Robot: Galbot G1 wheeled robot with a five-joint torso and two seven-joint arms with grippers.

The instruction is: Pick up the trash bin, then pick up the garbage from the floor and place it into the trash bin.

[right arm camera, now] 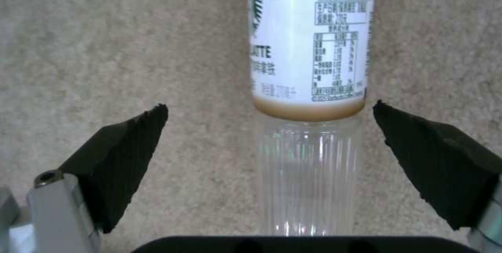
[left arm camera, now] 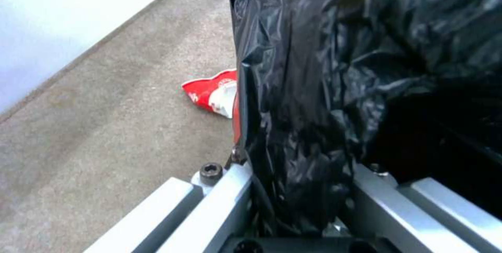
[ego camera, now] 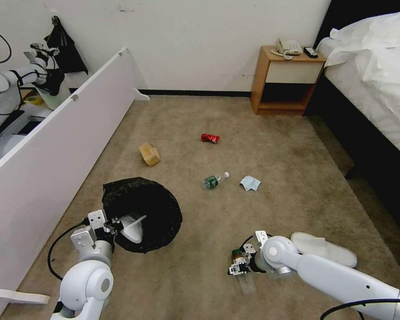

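Observation:
The trash bin (ego camera: pixel 158 209), lined with a crinkly black bag (left arm camera: pixel 340 80), hangs at the front left, and my left gripper (ego camera: pixel 112 226) is shut on its near rim. A sliver of its red body (left arm camera: pixel 236 117) shows beside the bag. A white slipper (ego camera: pixel 133 227) lies inside it. My right gripper (ego camera: pixel 241 268) hovers low over a clear bottle (right arm camera: pixel 308 166) with a white label, lying on the carpet. Its fingers (right arm camera: pixel 125 155) stand open on either side of the bottle without touching it. A red-white paper cup (left arm camera: pixel 211 94) lies behind the bin.
On the carpet lie a red can (ego camera: pixel 210 138), a tan paper bag (ego camera: pixel 149 154), a green-labelled bottle (ego camera: pixel 214 180), a light blue cloth (ego camera: pixel 250 182) and a white slipper (ego camera: pixel 324 249). A white partition (ego camera: pixel 62 151) runs along the left. Nightstand (ego camera: pixel 285 82) and bed (ego camera: pixel 378 75) stand at the back right.

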